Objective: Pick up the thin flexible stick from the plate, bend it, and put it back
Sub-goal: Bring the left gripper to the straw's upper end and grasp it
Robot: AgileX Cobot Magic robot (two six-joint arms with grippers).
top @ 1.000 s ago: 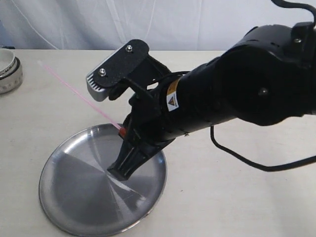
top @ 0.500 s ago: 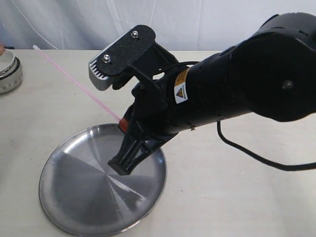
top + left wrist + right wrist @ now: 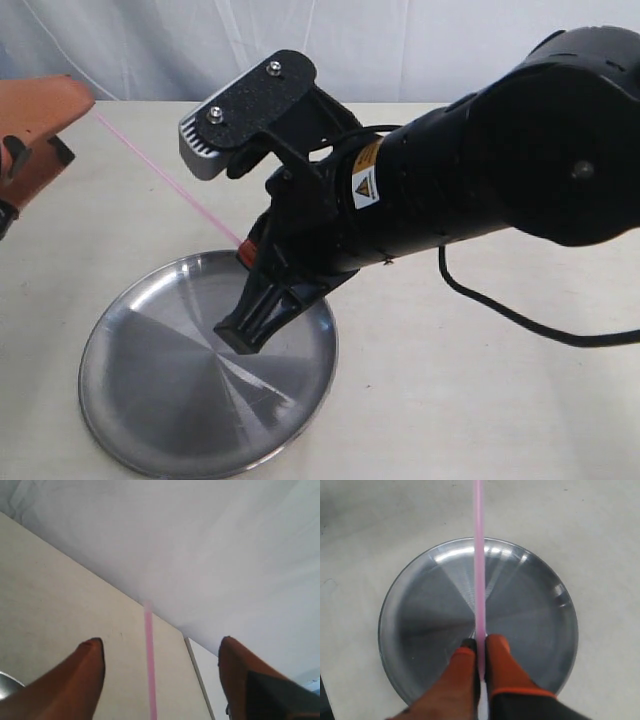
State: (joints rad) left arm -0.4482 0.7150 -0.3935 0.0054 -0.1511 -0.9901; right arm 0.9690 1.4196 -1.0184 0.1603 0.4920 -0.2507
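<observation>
Thin flexible stick [image 3: 479, 555] is pinched by right fingers [image 3: 502, 665]. Left fingers [image 3: 75, 680], spread either side of it, should close squarely before bending.

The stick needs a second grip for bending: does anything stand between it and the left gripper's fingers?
Nothing visible does. The stick runs free through the gap of the open left gripper, touching neither finger. The right gripper pinches its other end above the plate.

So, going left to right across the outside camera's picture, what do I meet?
left gripper, open → pink stick → right gripper, shut on the stick's end → black arm
</observation>
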